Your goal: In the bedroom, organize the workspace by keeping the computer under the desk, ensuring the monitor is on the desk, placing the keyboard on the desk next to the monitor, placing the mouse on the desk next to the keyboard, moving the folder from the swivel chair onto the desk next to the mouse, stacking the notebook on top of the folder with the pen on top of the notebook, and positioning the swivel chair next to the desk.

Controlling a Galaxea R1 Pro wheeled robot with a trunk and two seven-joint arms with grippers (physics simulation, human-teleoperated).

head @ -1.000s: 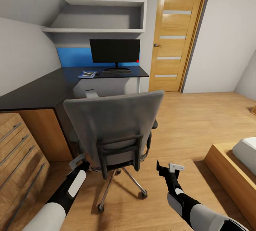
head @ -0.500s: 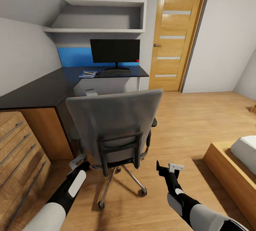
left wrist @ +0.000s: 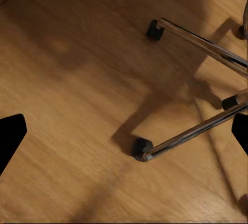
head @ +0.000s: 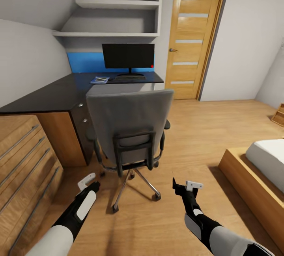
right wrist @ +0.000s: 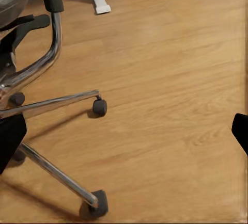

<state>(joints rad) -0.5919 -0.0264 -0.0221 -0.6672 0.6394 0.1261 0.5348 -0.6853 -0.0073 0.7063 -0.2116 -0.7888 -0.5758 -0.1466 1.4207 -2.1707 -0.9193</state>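
The grey swivel chair point(head: 130, 120) stands with its back to me, close to the black L-shaped desk point(head: 47, 98). On the far desk wing stand the monitor point(head: 128, 56) and, in front of it, the keyboard point(head: 129, 77). Left of the keyboard lies the blue folder point(head: 99, 80) with the pale notebook on top. Pen and mouse are too small to make out, and the computer is hidden. My left gripper point(head: 87, 181) point(left wrist: 124, 133) hangs open over the floor beside the chair's chrome base point(left wrist: 196, 128). My right gripper point(head: 187, 187) point(right wrist: 125, 137) is open too, right of that base point(right wrist: 57, 102).
A light-wood dresser point(head: 23, 161) fills the near left. A low bed point(head: 260, 169) with a wooden frame stands at the right. A wooden door point(head: 193, 41) is shut beyond the desk. Bare wood floor point(head: 197, 130) stretches between chair and bed.
The whole view has pulled back and turned a little, so the chair looks smaller and farther from both grippers. Both arms hold the same pose, grippers still open.
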